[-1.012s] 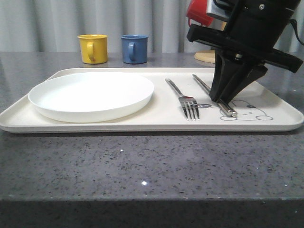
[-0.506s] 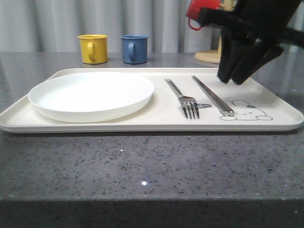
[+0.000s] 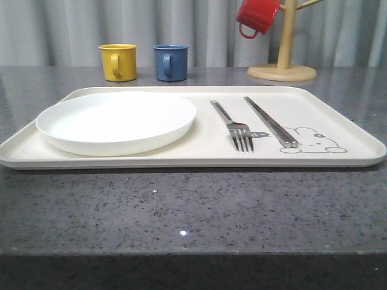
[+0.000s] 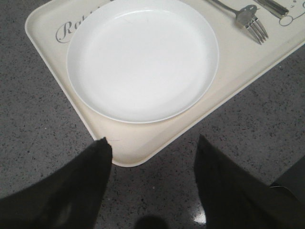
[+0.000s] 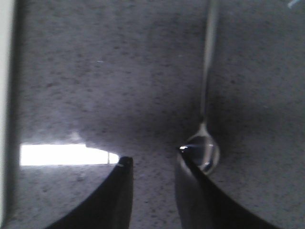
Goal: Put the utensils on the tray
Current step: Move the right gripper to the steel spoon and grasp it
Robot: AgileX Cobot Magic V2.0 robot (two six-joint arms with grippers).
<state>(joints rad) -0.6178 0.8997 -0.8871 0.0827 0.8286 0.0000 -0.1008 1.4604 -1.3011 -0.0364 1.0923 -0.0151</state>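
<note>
The cream tray (image 3: 338, 121) carries a silver fork (image 3: 233, 125) and a pair of chopsticks (image 3: 270, 121) on its right half, beside the rabbit drawing. In the left wrist view the tray (image 4: 143, 143) corner lies just ahead of my open left gripper (image 4: 152, 143), with the fork (image 4: 248, 16) at the far side. In the right wrist view a silver spoon (image 5: 206, 109) lies on the dark counter, its bowl next to one fingertip of my open right gripper (image 5: 153, 161). Nothing sits between either pair of fingers.
A round white plate (image 3: 118, 121) fills the tray's left half. A yellow mug (image 3: 118, 61) and a blue mug (image 3: 171, 61) stand behind the tray. A red mug (image 3: 257, 16) hangs on a wooden mug tree (image 3: 284, 51) at the back right.
My right arm has risen from above the chopsticks on the tray and left the front view to the right. Fork, chopsticks and plate have stayed put.
</note>
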